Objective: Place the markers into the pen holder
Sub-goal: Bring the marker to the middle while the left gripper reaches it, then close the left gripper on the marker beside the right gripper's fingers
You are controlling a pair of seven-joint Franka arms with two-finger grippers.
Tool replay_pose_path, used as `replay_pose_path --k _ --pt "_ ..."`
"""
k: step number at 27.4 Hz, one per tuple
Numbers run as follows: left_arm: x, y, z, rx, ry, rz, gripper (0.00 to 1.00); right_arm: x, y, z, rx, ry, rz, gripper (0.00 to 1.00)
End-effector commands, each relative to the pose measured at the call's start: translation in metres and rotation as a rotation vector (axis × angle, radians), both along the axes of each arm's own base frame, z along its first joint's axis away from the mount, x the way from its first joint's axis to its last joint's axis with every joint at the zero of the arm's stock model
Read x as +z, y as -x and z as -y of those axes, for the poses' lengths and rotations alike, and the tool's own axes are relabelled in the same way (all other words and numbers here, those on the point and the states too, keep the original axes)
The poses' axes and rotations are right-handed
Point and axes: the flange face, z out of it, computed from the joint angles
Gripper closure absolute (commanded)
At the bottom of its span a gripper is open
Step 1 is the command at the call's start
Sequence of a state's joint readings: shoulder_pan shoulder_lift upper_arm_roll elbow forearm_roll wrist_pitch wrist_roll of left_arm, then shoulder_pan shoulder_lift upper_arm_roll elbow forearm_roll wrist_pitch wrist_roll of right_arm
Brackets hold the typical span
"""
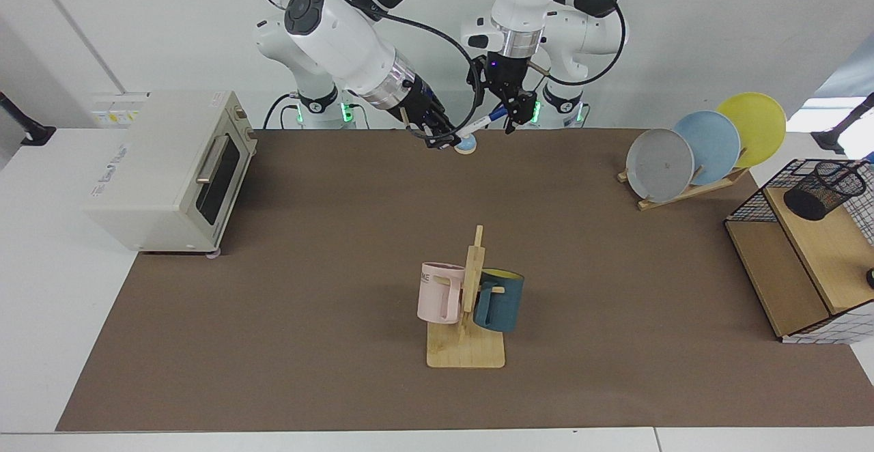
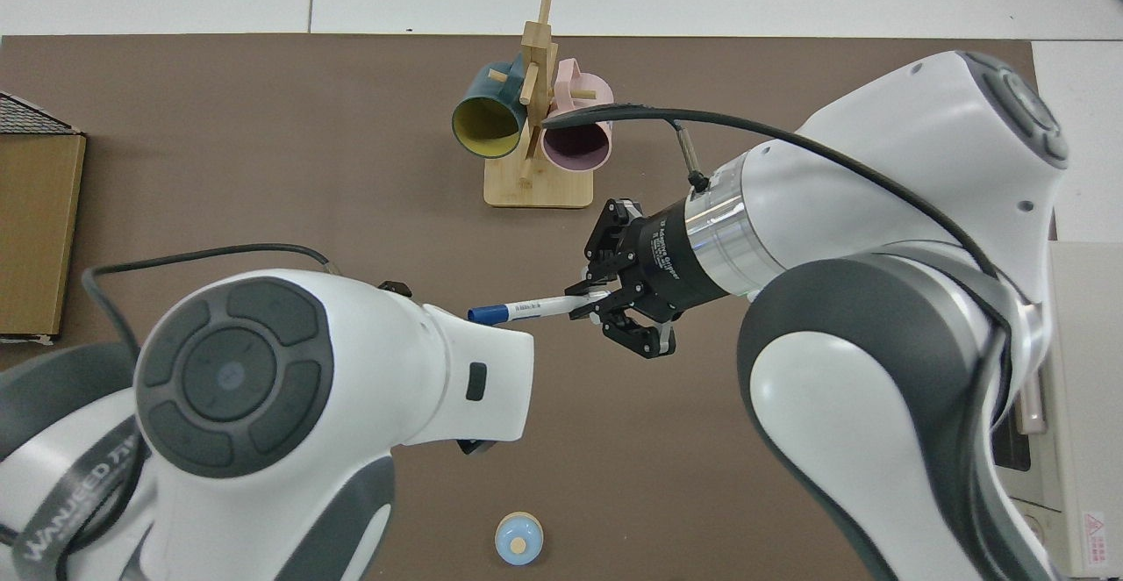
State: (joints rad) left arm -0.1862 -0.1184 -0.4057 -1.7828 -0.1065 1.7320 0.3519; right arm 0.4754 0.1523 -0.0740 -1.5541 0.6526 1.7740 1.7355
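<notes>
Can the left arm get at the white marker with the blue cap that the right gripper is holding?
Probably yes. The right gripper holds the slim white marker with the dark blue cap by its tail, cap end free and close to the left gripper, nothing between them.

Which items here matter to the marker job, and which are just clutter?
In the job: marker, held in the right pincer; left pincer close by its cap; pen holder on the wire basket.
Lying about: toaster oven, mug rack, plate rack, blue bell.
</notes>
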Motion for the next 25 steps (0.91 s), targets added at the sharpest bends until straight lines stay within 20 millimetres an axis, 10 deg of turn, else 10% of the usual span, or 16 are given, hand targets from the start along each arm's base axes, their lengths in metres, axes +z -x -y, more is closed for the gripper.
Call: replay_pose_path --k 1,19,25 --pt "0.02 -0.001 -0.004 0.012 0.001 0.041 0.0 -0.003 -0.001 -0.006 -0.033 -0.021 -0.011 1.0" --pt "0.035 -0.032 -0.021 -0.207 0.036 0.169 0.0 -0.002 0.017 -0.016 0.191 0.016 0.082 1.0" --pt "0.033 -0.029 -0.019 -0.242 0.028 0.16 0.15 -0.004 0.018 -0.016 0.2 0.016 0.082 1.0"
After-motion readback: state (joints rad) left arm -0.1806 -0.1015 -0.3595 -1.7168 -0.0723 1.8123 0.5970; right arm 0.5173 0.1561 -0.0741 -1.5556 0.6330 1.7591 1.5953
